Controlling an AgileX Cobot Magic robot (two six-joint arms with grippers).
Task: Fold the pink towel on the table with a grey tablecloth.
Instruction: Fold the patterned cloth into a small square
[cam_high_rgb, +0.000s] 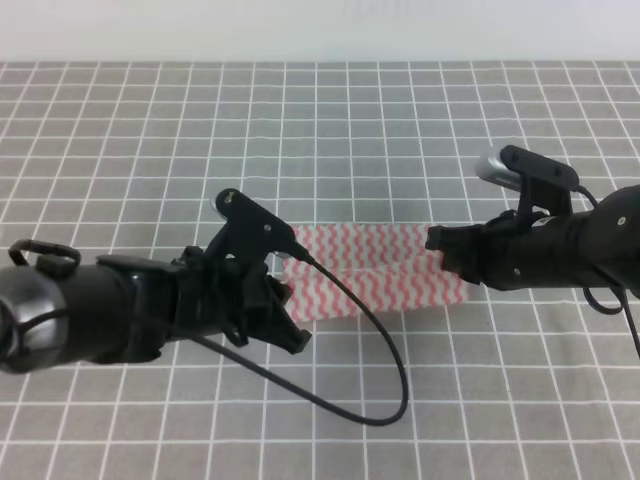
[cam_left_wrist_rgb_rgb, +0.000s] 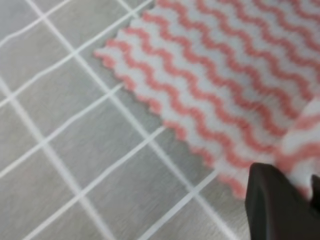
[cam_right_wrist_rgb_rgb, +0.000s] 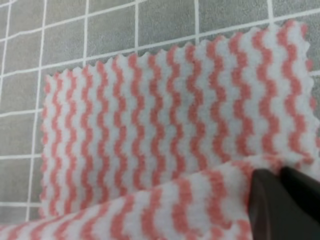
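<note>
From the exterior high view you've got the pink towel (cam_high_rgb: 375, 272) sitting around the middle of the table with a grey tablecloth (cam_high_rgb: 400, 120), already doubled partway so it reads as a long strip with a raised front flap running left to right. The left gripper (cam_high_rgb: 283, 300) is at the towel's left end and the right gripper (cam_high_rgb: 452, 258) at its right end, both low on the cloth; you can't tell from up here how the jaws stand. There's bare grid all around, wide at the back and in front, though a black cable (cam_high_rgb: 370, 350) loops off the left arm across the front cloth. In the left wrist view you see the towel's (cam_left_wrist_rgb_rgb: 225, 75) pinked edge and one corner lying flat on the grey grid (cam_left_wrist_rgb_rgb: 75, 165), with a dark finger (cam_left_wrist_rgb_rgb: 275, 205) at the bottom right against a lifted fold of towel; looks pinched but the other finger is out of frame, so can't tell. In the right wrist view the towel (cam_right_wrist_rgb_rgb: 150, 130) lies flat with its zigzag edges clear, and the near flap rises up into the dark fingers (cam_right_wrist_rgb_rgb: 280, 205), which sit close together on that fold, so that one's clamped on the cloth.
</note>
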